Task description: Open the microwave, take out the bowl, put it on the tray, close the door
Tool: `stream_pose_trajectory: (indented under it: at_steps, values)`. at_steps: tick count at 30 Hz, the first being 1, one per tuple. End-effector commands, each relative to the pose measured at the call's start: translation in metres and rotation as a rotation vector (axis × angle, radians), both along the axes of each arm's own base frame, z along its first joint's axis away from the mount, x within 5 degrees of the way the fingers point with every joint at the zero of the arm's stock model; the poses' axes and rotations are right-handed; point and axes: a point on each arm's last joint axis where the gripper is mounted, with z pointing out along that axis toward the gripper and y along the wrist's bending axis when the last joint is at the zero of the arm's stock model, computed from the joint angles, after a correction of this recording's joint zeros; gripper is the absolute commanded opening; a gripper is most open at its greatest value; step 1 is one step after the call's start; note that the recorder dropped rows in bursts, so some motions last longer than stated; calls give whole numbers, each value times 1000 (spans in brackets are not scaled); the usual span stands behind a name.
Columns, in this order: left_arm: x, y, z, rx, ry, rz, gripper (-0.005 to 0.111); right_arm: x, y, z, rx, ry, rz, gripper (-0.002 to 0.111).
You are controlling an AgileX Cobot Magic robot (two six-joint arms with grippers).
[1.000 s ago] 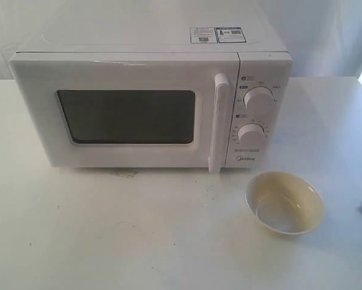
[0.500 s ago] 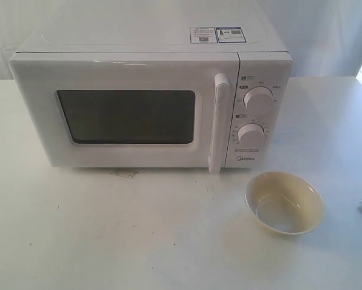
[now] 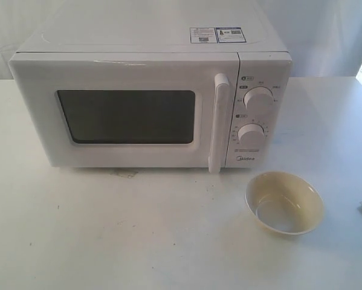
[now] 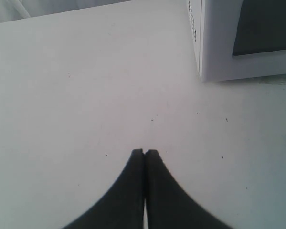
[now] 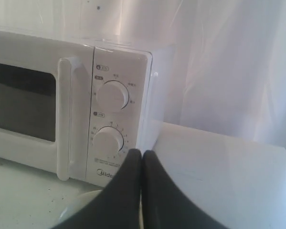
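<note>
Microwave (image 3: 150,103): white boxy oven filling the upper half of the exterior view, standing on a white counter (image 3: 138,241).
Door (image 3: 126,72): shut flush with the front. A dark rectangular window (image 3: 126,116) sits at its middle, and a tall white bar handle (image 3: 218,124) stands upright along its right edge.
Control panel: right of the handle, with an upper dial (image 3: 258,99) directly above a lower dial (image 3: 252,134), both round and white.
Stickers (image 3: 217,34): two small labels side by side on the oven's top, towards the upper right.
Bowl (image 3: 284,202): small, glossy and pale yellow, upright and empty on the counter at the lower right of the exterior view. It is in front of the control panel, clear of the oven, with no hand touching it.
Left hand (image 4: 144,152): dark fingers pressed together with tips touching, pinching nothing, over bare counter. One lower front corner of the oven is nearby.
Right hand (image 5: 142,152): dark fingers pressed together, pinching nothing, pointing at the control panel, with the lower dial just beyond the tips.
</note>
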Motion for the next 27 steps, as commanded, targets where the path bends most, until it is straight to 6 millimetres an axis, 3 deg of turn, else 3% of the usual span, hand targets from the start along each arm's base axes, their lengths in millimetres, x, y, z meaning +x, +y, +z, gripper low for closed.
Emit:
stream_pose_trajectory:
  at_steps: [1, 18, 27]
  values:
    - [-1, 0, -1, -9, -2, 0, 0, -2, -1, -8, -20, 36, -11, 0]
    - [-1, 0, -1, -10, -8, -1, 0, -5, -16, -29, -34, 270, -272, 0]
    - [-1, 0, -1, -10, -8, -1, 0, -6, -16, -33, -24, 310, -275, 0]
